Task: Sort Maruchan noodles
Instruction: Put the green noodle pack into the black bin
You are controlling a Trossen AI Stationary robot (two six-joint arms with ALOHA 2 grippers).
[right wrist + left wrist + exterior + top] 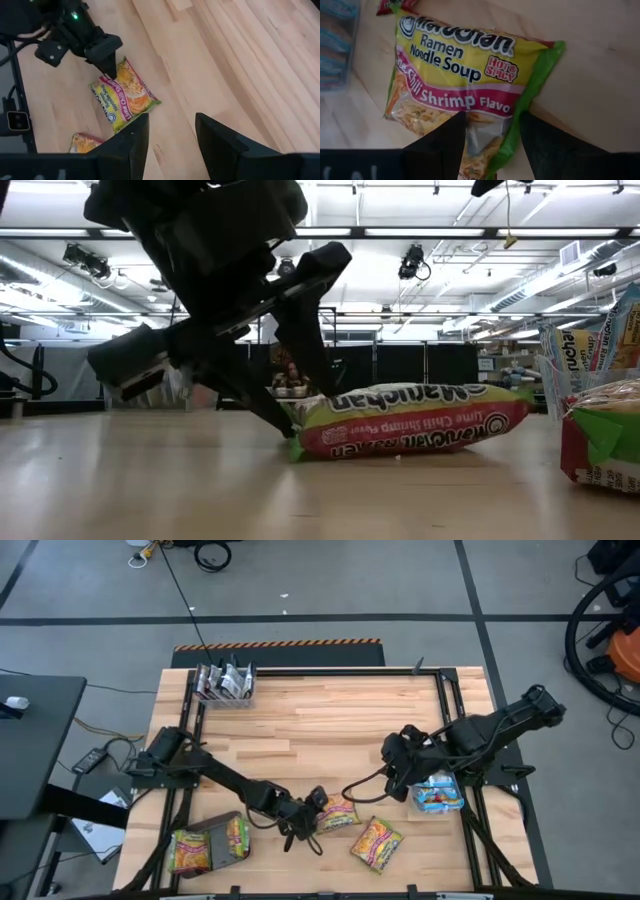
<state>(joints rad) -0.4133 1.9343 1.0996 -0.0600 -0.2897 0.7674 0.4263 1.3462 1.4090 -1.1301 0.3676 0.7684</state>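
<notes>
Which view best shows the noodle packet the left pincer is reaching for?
Left wrist view: the Lime Chili Shrimp packet fills it, label readable. The high view shows it small, the low view edge-on, the right wrist view distant under the left pincer.

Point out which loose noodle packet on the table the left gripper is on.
The Lime Chili Shrimp packet at the left gripper; the other loose packet lies apart.

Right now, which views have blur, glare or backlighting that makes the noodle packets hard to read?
Low view: bright ceiling lights backlight the left end effector into a dark shape, and the packet label reads upside down. Left wrist view: the packet text is readable though slightly soft, and the fingers are blurred. Right wrist view: even light, label small. High view: evenly lit, no glare on the table.
</notes>
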